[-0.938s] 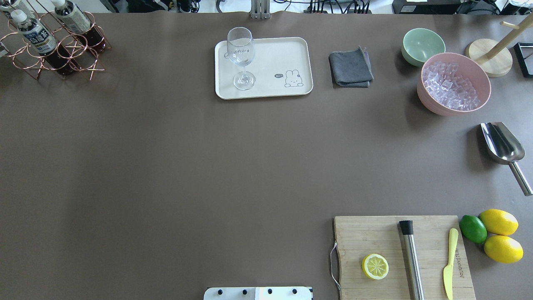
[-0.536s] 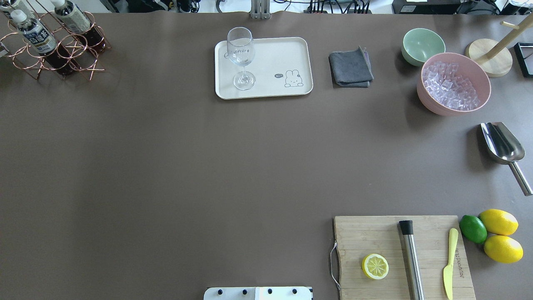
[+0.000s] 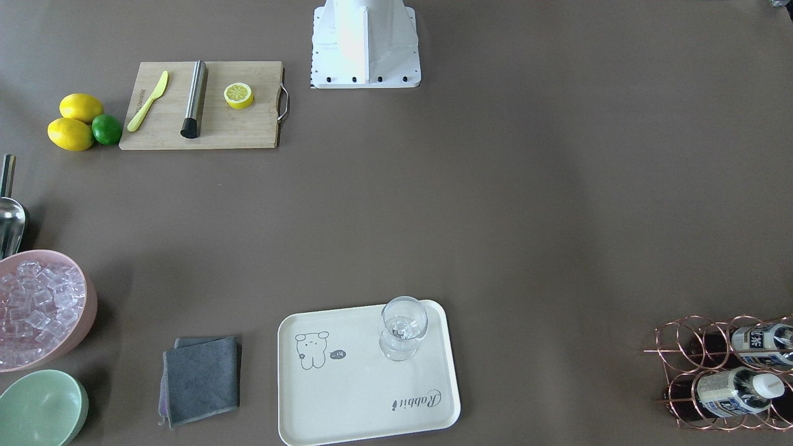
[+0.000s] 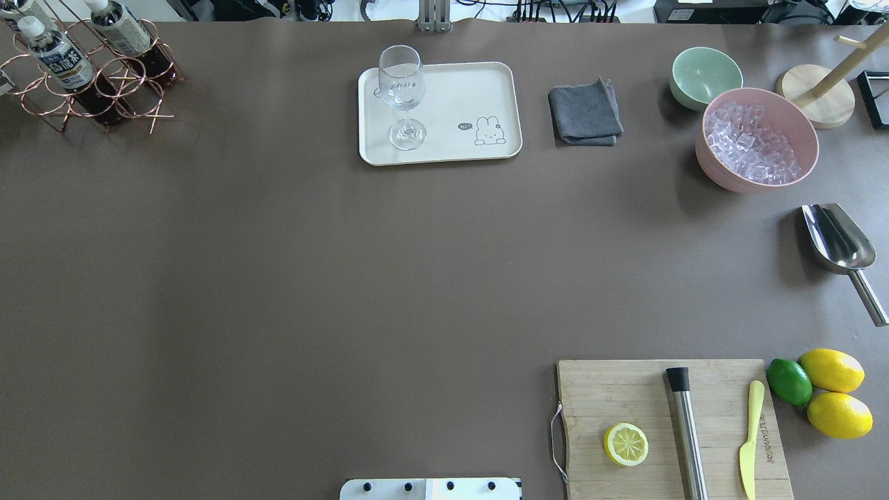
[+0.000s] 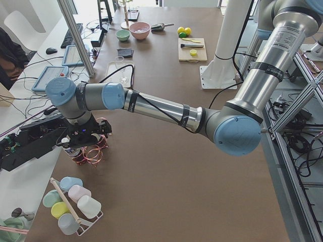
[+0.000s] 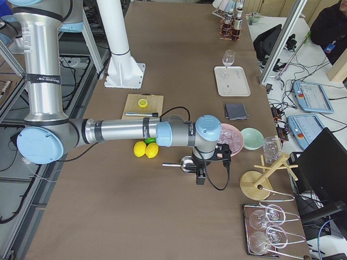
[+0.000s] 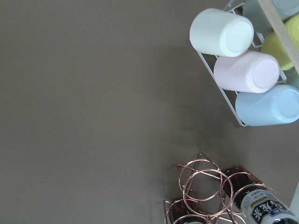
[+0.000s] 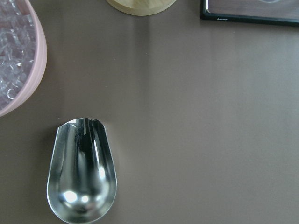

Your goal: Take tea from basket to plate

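Observation:
The copper wire basket (image 4: 90, 94) stands at the table's far left corner and holds tea bottles (image 4: 66, 66) (image 4: 125, 31) with white caps. It also shows in the front view (image 3: 725, 371) and the left wrist view (image 7: 205, 186). The cream plate (image 4: 465, 90) sits at the far middle with a wine glass (image 4: 403, 94) on it. My left gripper (image 5: 81, 145) hangs right over the basket (image 5: 95, 154), open. My right gripper (image 6: 210, 162) hovers over the steel scoop (image 8: 81, 172); it is open too.
A rack of pastel cups (image 7: 243, 60) stands just beyond the basket. A grey cloth (image 4: 585, 114), a green bowl (image 4: 705, 76) and a pink bowl of ice (image 4: 757, 139) lie right of the plate. A cutting board (image 4: 667, 430) with a lemon half, lemons and a lime is at near right.

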`<state>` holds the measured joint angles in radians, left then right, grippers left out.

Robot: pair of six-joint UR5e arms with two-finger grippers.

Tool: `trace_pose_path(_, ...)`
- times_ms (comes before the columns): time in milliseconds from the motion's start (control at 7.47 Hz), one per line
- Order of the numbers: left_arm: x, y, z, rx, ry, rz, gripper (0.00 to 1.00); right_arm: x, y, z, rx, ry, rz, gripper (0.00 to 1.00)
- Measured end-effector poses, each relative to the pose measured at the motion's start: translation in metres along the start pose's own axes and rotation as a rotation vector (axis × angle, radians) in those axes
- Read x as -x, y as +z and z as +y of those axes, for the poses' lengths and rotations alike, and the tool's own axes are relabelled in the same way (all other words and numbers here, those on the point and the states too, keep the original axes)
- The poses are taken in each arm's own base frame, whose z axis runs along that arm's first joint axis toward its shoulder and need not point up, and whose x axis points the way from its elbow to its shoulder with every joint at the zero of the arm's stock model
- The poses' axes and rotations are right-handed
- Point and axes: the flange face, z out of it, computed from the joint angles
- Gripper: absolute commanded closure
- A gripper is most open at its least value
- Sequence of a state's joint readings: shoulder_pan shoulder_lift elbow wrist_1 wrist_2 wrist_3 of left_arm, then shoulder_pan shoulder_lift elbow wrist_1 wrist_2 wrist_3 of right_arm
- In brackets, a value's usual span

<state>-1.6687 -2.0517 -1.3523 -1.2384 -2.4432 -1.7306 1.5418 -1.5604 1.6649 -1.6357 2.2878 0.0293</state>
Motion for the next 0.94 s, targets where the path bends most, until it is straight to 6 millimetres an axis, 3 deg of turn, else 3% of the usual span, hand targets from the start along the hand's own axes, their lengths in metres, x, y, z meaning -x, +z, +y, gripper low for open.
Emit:
trace_pose_path(134, -0.011, 0.007, 0.019, -0.005, 0.021, -0.017, 0.01, 0.021, 0.006, -0.005, 0.011, -0.04, -0.002, 0.0)
trace_pose_path(402, -0.023, 0.023, 0.067, -0.028, 0.163, -0.037, 0.02, 0.086, -0.001, -0.027, -0.004, -0.109, -0.03, 0.0)
trace_pose_path(670, -0.033, 0.028, 0.09, -0.04, 0.328, -0.05, 0.03, 0.174, -0.03, -0.038, -0.067, -0.178, -0.137, 0.0)
trace_pose_path(938, -0.051, 0.026, 0.107, -0.066, 0.383, -0.058, 0.04, 0.256, -0.042, -0.034, -0.156, -0.323, -0.306, 0.0)
